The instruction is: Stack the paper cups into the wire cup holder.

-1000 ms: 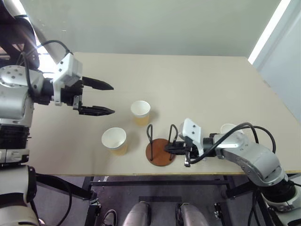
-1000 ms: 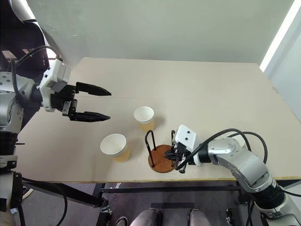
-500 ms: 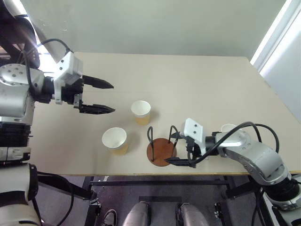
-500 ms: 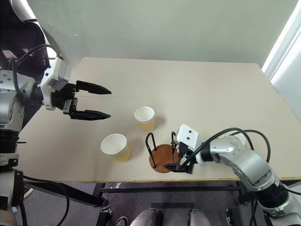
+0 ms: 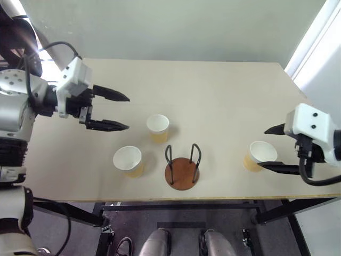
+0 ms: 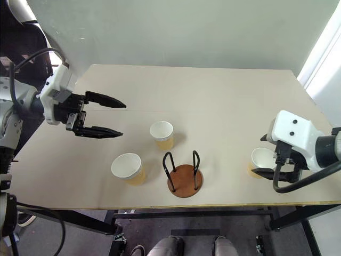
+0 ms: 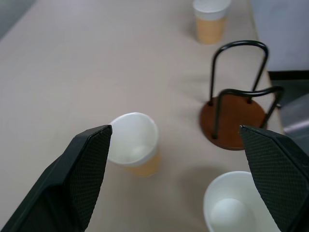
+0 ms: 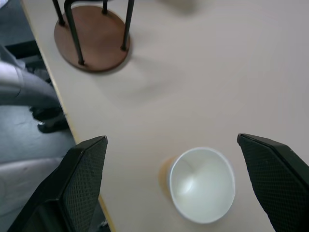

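Three tan paper cups with white insides stand upright on the table: one mid-table (image 5: 158, 127), one nearer the front left (image 5: 128, 160) and one at the right (image 5: 259, 154). The wire cup holder (image 5: 182, 169), a brown disc with two black wire loops, stands empty near the front edge between them. My left gripper (image 5: 127, 112) hovers open, left of the mid-table cup and apart from it. Raised over the right cup (image 8: 202, 183), my right gripper (image 6: 257, 155) is open with nothing between its fingers (image 8: 82, 183).
The light wooden table (image 5: 224, 96) has bare surface across its back half. The holder and two of the cups stand close to the front edge (image 5: 213, 197). A wall runs behind the table's far edge.
My right gripper was shut at the holder; it opened, swung right and rose, and now hangs over the right cup. The left gripper has stayed where it was.
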Robot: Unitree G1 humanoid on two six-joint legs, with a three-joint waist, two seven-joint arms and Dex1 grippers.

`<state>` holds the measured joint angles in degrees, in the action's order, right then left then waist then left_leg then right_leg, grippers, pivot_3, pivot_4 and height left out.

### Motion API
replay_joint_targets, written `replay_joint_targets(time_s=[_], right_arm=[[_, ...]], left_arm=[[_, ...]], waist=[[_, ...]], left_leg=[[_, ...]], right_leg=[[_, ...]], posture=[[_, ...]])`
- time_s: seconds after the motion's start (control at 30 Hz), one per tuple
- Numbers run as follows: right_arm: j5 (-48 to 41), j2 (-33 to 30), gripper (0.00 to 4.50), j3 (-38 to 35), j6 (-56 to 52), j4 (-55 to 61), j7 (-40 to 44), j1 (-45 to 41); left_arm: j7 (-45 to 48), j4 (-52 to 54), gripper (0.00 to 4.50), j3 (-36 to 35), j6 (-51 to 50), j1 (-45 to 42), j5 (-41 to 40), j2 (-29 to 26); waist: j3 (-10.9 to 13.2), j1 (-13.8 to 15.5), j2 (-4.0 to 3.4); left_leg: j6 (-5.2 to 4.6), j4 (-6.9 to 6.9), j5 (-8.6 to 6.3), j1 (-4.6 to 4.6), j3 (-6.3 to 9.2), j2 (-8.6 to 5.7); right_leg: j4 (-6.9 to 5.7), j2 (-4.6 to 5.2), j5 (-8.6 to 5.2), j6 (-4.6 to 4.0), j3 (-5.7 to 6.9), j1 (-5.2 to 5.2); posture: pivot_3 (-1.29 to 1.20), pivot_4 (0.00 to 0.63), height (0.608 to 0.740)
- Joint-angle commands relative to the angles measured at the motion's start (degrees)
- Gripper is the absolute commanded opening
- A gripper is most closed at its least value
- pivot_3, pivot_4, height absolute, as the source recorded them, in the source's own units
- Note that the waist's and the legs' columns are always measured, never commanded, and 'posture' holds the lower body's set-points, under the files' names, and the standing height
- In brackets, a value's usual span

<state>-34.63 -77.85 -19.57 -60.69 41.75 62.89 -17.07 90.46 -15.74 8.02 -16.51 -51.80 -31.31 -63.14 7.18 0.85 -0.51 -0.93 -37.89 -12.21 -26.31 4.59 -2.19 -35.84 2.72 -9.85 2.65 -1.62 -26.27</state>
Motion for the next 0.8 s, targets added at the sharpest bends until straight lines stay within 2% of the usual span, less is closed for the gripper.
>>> replay_joint_targets(time_s=[0.03,0.2,0.5,0.6,0.8], right_arm=[[2.37,-0.66,4.46,2.61,3.94,-0.62,-0.76,2.48],[7.87,-0.93,4.46,10.21,10.28,-5.1,-2.13,3.7],[14.68,0.99,4.46,19.83,18.22,-12.42,-1.31,0.62],[17.13,2.94,3.9,23.45,20.13,-14.77,-1.38,-1.15],[18.5,4.57,1.75,24.5,21.25,-16.25,-0.17,-2.67]], left_arm=[[2.04,5.41,4.5,2.53,0.23,1.02,-5.27,-3.92],[2.04,8.83,4.5,3.75,-0.65,2.02,-8.86,-5.53],[2.04,12.41,4.5,-1.73,-3.69,7.53,-8.46,-5.68],[2.04,13.52,4.5,-3.5,-4.71,8.79,-7.98,-5.71],[1.86,14.77,4.5,-8.34,-8.07,8.96,-9.96,-5.45]], waist=[[0.02,0.03,-0.03],[0.02,0.02,-0.03],[0.03,-0.02,-0.05],[0.03,-0.08,-0.05],[0.03,-0.09,-0.05]], left_leg=[[-0.02,-0.05,-0.01,-0.03,0.0,-0.01],[-0.48,-0.13,0.12,-0.01,-0.02,-0.02],[-0.47,-0.16,0.15,0.16,-0.02,-0.01],[-0.47,-0.17,0.15,0.24,-0.02,-0.01],[-0.59,-0.17,0.23,0.24,-0.02,-0.01]], right_leg=[[-0.01,0.01,-0.02,0.04,-0.02,-0.01],[-0.02,0.02,0.0,0.15,-0.03,0.05],[-0.06,0.02,0.06,0.15,-0.03,0.24],[-0.05,0.03,0.07,0.14,-0.03,0.32],[-0.06,0.03,0.09,0.11,-0.02,0.32]], posture=[[0.0,0.15,0.74],[0.0,0.15,0.74],[0.0,0.15,0.74],[0.0,0.15,0.74],[0.0,0.15,0.74]])
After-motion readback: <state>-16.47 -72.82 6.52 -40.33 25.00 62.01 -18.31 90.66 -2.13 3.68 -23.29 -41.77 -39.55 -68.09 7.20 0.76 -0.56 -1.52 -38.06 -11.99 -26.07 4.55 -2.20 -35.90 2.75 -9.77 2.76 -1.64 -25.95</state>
